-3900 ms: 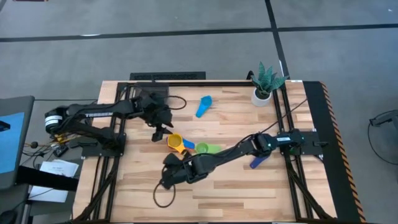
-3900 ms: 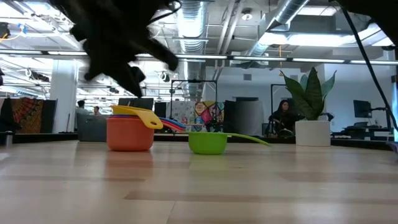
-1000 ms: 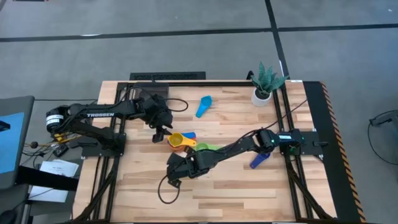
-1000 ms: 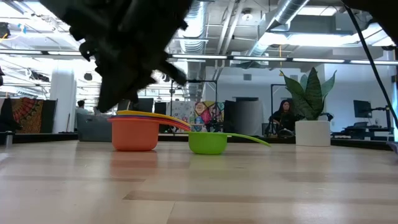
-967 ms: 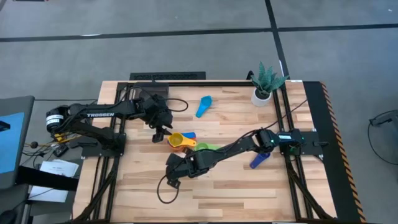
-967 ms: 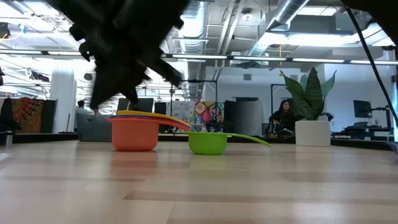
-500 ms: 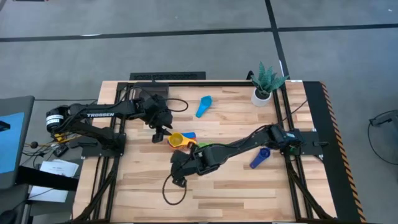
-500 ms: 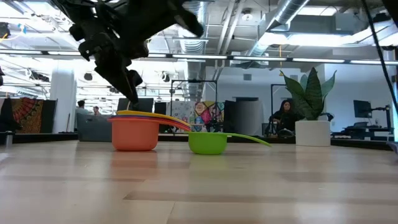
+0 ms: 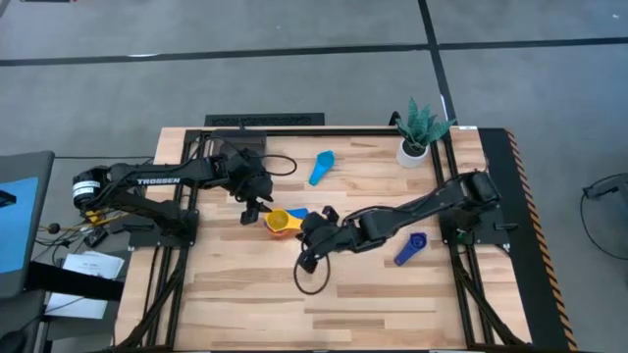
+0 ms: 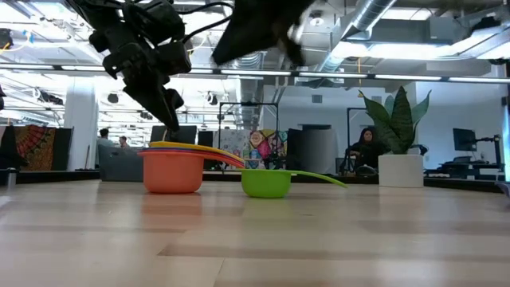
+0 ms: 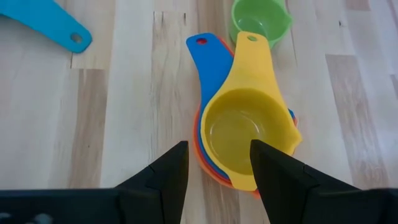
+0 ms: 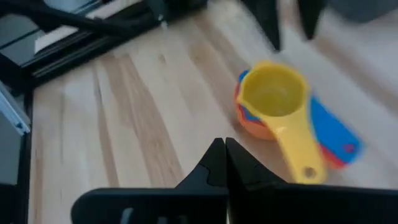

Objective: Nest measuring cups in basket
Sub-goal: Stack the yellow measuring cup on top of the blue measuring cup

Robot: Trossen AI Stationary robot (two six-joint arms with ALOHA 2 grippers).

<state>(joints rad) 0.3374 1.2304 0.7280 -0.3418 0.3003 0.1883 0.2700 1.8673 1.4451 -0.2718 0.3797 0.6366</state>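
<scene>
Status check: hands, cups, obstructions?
Left hand open above yellow cup atop nested stack. Right hand shut, empty, nearby. Green cup loose beside stack. No basket visible.

The left arm (image 9: 162,180) has white letters on it. They say "TROSSEN". No other words can be read.

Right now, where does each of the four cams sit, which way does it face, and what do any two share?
High: overhead, straight down on the table; both arms show, left gripper and right gripper.
Low: table height, level across into the room; arms hang in from above.
Left wrist: down past its open fingers at the nested stack, yellow cup on top.
Right wrist: past its shut fingers at that stack.
Shared: all four see the yellow cup; low and left wrist see the green cup.
</scene>
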